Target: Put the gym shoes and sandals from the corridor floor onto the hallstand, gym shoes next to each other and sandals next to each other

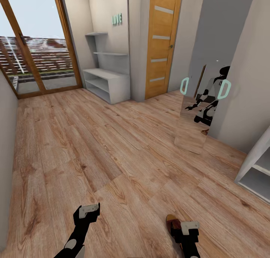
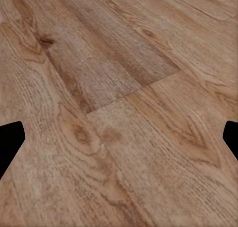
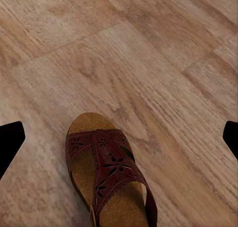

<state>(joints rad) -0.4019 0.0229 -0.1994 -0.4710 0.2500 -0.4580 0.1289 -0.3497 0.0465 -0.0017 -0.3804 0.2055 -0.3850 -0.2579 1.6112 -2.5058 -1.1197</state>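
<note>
One dark maroon sandal [image 3: 106, 172] with a patterned strap and tan footbed lies on the corridor floor [image 1: 112, 149]. My right gripper [image 3: 119, 140] hangs open just above it, its fingertips [image 3: 11, 142] spread wide to either side without touching it. In the head view the sandal [image 1: 171, 221] peeks out from under the right gripper [image 1: 189, 227] at the lower right. My left gripper [image 1: 90, 209] is open over bare planks [image 2: 119, 108]. The pale-grey hallstand [image 1: 107, 83] stands far ahead against the back wall. The gym shoes are out of view.
A tall mirror [image 1: 195, 115] leans on the right wall, reflecting the robot. An orange door [image 1: 163, 40] is beside the hallstand, and a glass door [image 1: 37, 47] is at far left. Another grey shelf unit [image 1: 257, 169] juts in at the right edge. A wall [image 1: 5, 156] runs close on the left.
</note>
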